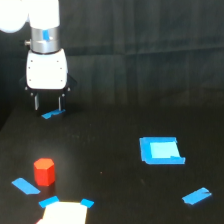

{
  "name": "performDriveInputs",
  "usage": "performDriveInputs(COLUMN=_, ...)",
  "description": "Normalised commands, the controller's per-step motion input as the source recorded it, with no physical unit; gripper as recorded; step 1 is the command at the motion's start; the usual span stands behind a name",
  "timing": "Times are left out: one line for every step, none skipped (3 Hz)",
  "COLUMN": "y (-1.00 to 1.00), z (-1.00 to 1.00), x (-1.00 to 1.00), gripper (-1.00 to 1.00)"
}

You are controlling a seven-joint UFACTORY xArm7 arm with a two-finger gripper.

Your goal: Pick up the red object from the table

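Black desk (110, 165), matte, marked with blue tape. Far left, low: short blue tape strip (25, 186), angled. Just beside it, red object (44, 171), upright on desk, touching nothing visible above. Below that: pale patch (64, 212) at bottom edge, blue tape at its upper corners. Upper left: claw (48, 102), hanging well above and behind red object, fingers spread apart, nothing between them. Small blue tape piece (52, 114) on desk just under fingertips. No obstruction between claw and red object. Right of centre: blue square patch (161, 150). Far right: another blue tape strip (196, 195).
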Motion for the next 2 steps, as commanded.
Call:
performDriveInputs(y=-1.00, z=-0.39, x=-1.00, gripper=0.64)
performDriveInputs(y=-1.00, z=-0.44, x=-0.81, gripper=1.00)
